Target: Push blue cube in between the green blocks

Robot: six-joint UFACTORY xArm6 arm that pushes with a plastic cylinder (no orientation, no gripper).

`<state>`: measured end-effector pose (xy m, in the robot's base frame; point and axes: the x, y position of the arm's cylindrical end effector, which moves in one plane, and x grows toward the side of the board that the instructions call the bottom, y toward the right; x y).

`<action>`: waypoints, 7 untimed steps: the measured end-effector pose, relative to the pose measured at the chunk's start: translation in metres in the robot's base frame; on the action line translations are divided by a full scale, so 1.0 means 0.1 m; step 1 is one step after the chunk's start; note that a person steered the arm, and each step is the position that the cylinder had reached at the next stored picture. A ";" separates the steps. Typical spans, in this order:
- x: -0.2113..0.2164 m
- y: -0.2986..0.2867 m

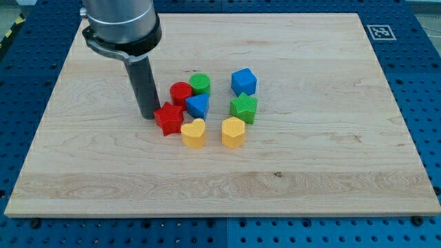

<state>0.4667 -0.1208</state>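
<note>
The blue cube (244, 81) sits right of the board's middle, toward the view's top. A green cylinder (200, 84) lies to its left and a green star (243, 107) just below it. My tip (149, 115) rests on the board at the left of the cluster, touching or nearly touching the red star (168, 118). The tip is well left of the blue cube, with the red cylinder (180, 92) and green cylinder in between.
A blue triangular block (198, 105) lies between the red cylinder and green star. A yellow heart (193, 132) and a yellow hexagon (233, 131) lie at the cluster's bottom. The wooden board (103, 165) sits on a blue perforated table.
</note>
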 end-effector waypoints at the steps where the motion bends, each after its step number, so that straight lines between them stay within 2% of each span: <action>1: 0.14 -0.14; 3: 0.30 -0.49; 4: 0.07 -0.49; 5: -0.35 -0.49; 7: -1.18 -0.07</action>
<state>0.3485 -0.1282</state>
